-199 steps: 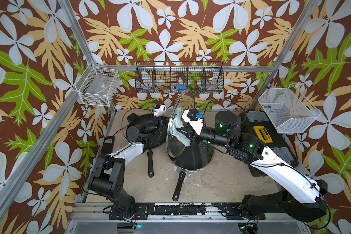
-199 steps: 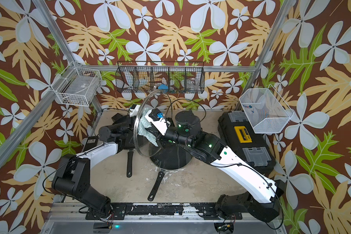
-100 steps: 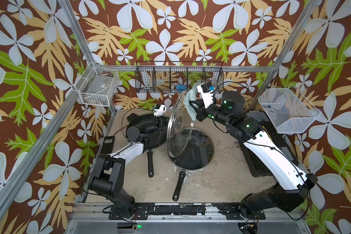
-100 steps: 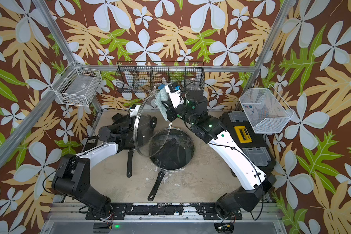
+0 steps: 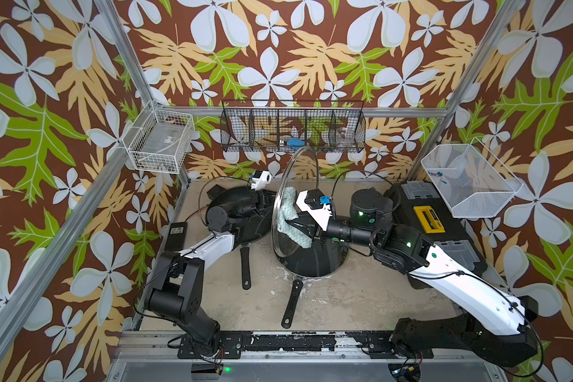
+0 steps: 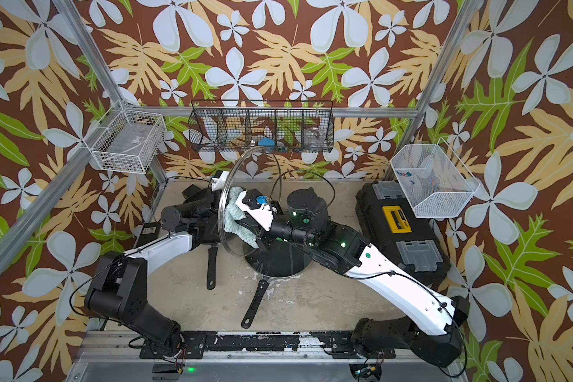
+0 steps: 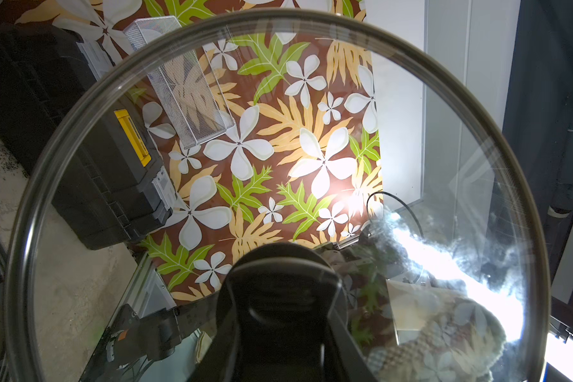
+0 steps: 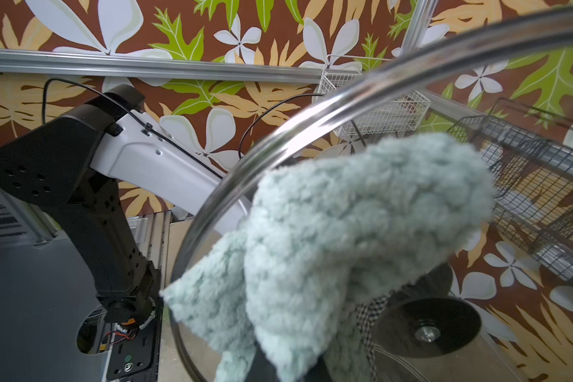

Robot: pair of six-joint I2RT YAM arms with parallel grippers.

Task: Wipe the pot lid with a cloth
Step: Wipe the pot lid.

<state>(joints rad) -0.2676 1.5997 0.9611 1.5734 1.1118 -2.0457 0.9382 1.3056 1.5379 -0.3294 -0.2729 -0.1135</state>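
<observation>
The pot lid (image 5: 301, 168) (image 6: 245, 172) stands on edge above the table: clear glass, thin metal rim. My left gripper (image 5: 266, 202) (image 7: 285, 319) is shut on its black handle (image 7: 283, 281), on the lid's far side from the right arm. My right gripper (image 5: 296, 226) (image 6: 249, 229) is shut on the fluffy pale teal cloth (image 5: 286, 216) (image 6: 236, 215) (image 8: 344, 231). The cloth lies flat against the lid's inner glass, over its middle and lower half. Through the glass, the left wrist view shows the cloth (image 7: 444, 330). The cloth hides the right fingers in the right wrist view.
Under the lid lies a black pan (image 5: 315, 264), its handle (image 5: 290, 307) pointing at the front edge. A second black pan (image 5: 235, 201) sits under the left arm. A black toolbox (image 5: 444, 231) fills the right side. Wire baskets (image 5: 291, 132) hang on the walls.
Half a second ago the right gripper held the cloth up at the lid's top edge. It has come back down to the lid's middle and lower half. The left arm and lid have stayed put.
</observation>
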